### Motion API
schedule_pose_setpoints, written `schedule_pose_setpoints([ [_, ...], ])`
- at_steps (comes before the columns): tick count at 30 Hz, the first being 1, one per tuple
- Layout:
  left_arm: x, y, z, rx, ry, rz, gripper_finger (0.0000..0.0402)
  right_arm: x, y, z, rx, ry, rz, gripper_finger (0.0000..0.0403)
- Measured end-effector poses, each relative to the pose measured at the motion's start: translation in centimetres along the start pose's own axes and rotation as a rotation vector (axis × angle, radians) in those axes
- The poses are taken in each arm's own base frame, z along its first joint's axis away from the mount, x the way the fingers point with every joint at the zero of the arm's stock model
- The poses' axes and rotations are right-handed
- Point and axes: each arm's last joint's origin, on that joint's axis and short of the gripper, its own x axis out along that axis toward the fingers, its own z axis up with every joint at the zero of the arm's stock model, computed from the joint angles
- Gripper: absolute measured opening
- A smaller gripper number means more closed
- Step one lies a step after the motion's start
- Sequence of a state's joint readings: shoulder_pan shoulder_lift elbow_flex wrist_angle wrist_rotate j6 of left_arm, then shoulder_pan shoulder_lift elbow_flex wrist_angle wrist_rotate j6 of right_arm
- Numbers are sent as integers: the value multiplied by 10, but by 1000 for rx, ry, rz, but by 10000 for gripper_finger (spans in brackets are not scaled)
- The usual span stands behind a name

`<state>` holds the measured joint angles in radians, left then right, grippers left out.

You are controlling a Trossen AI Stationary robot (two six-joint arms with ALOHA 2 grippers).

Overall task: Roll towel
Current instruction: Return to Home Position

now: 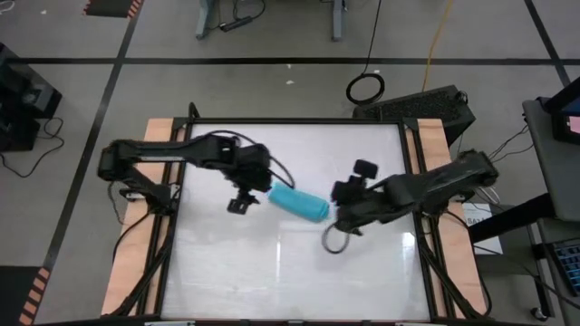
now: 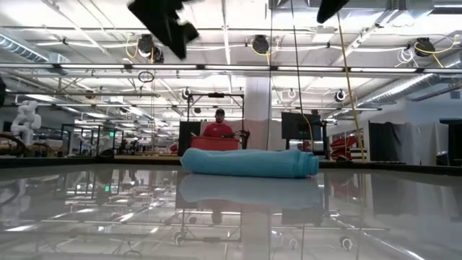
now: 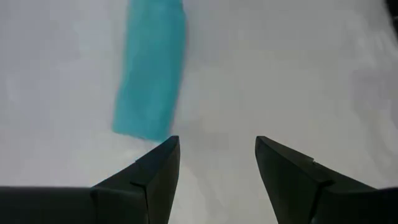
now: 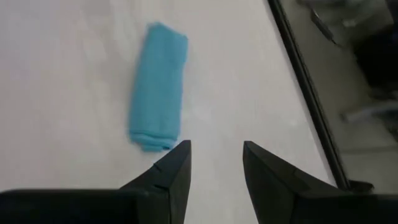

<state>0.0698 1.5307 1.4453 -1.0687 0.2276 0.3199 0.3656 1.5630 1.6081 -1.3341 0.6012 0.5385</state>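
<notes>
Turquoise rolled towel [image 1: 299, 203] lying between left pincer [image 3: 217, 147] and right pincer [image 4: 216, 147], both spread

Both arms are near-black, built of boxy jointed links. On the left arm [image 1: 172, 154] a thin black cable [image 1: 277, 170] arcs behind the left gripper [image 3: 217, 146]. A grey cable loop [image 1: 335, 241] hangs by the right gripper [image 4: 216, 149]. The fingers [image 3: 155, 177] are dark, matt wedges with bevelled edges.
</notes>
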Motion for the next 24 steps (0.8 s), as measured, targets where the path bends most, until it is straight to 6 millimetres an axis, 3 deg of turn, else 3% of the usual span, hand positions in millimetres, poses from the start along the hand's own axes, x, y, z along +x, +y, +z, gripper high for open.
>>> schedule_pose_setpoints([
  [6,-53,-41,-21,22,-150,136,215,-57,-28,-30,41,-189,137,135],
  [9,-74,-61,-39,17,-271,168,215,-72,-39,-51,64,-296,204,135],
  [12,-85,-79,-60,27,-418,160,215,-74,-45,-74,79,-402,286,135],
  [17,-72,-96,-98,20,-582,169,215,-53,-40,-108,44,-554,408,135],
  [24,-19,-97,-143,-71,-692,268,215,-9,-29,-156,-16,-641,532,135],
])
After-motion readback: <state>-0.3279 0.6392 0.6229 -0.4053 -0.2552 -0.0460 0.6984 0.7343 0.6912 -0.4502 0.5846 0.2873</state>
